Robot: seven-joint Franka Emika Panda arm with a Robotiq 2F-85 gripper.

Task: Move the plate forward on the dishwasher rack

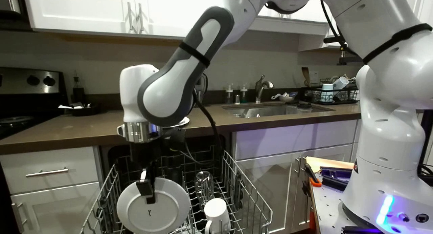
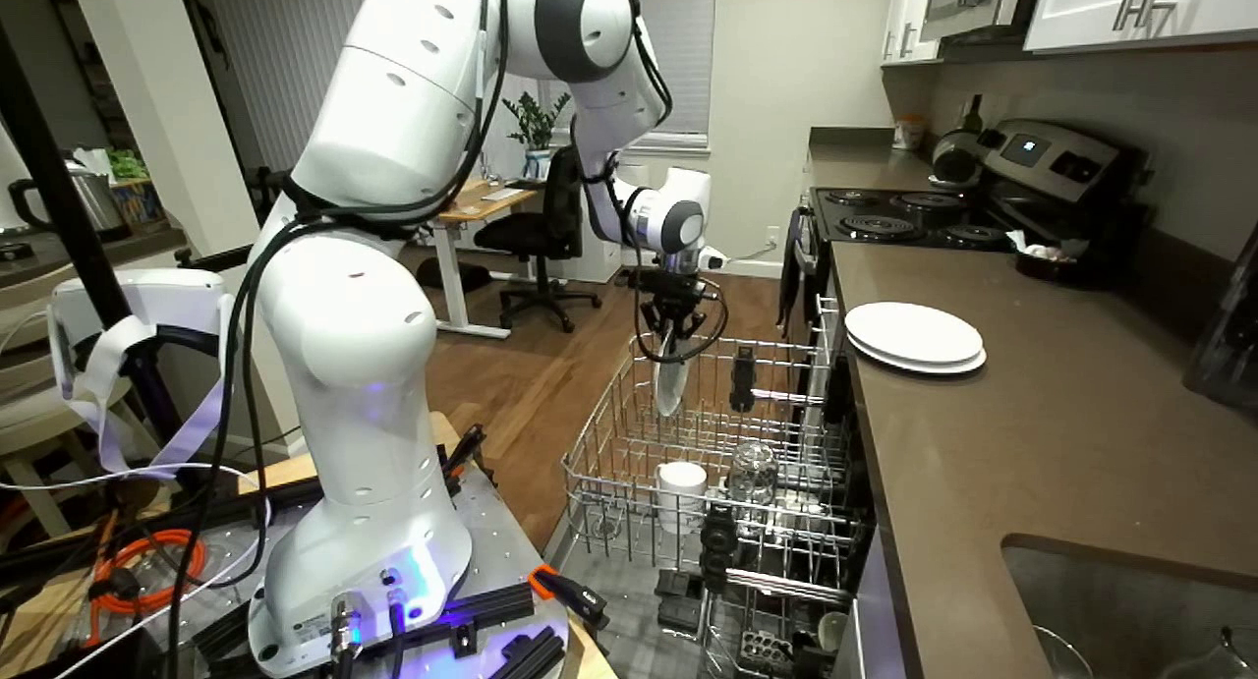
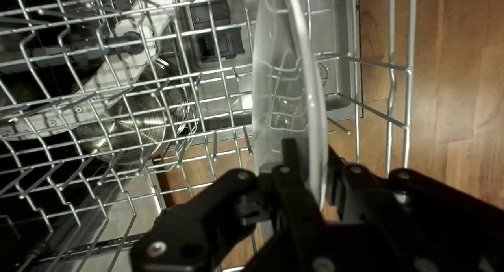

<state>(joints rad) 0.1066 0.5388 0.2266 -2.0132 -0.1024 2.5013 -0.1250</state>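
Along the kitchen wall [image 1: 101, 64] runs a brown counter [image 2: 1061, 414], the stove [image 2: 904, 212] set into its far part and a stack of white dishes [image 2: 914, 333] resting on it, close to the left edge. In an exterior view the sink [image 1: 262, 111], faucet [image 1: 260, 89] and a black drainer [image 1: 315, 94] are on the far right side. Also in an exterior view, a desk [image 2: 482, 203], a chair [image 2: 565, 202] and a plant [image 2: 536, 124] stand far off at left, and the white arm [image 2: 354, 365] rises at near left.

Below the counter the rack [image 1: 248, 182] juts out. In an exterior view the plate [image 1: 164, 210] is held upright in the left part of it, its underside, with a small dark mark, turned to the near side. The hand [image 3: 311, 161] has the plate gripped by the upper edge, one finger against each face. The wrist view shows the plate nearly edge-on between the fingers, above the wires; whether it touches any tine I cannot tell. Right of it in an exterior view, and apart from it, are a white mug [image 1: 217, 212] at the near side and a clear glass [image 1: 204, 186] just beyond. In the wrist view the wooden floor [image 3: 453, 106] lies at right, and at left a pale bar [image 3: 138, 60] and a round metal thing [image 3: 128, 130] show through the wires.
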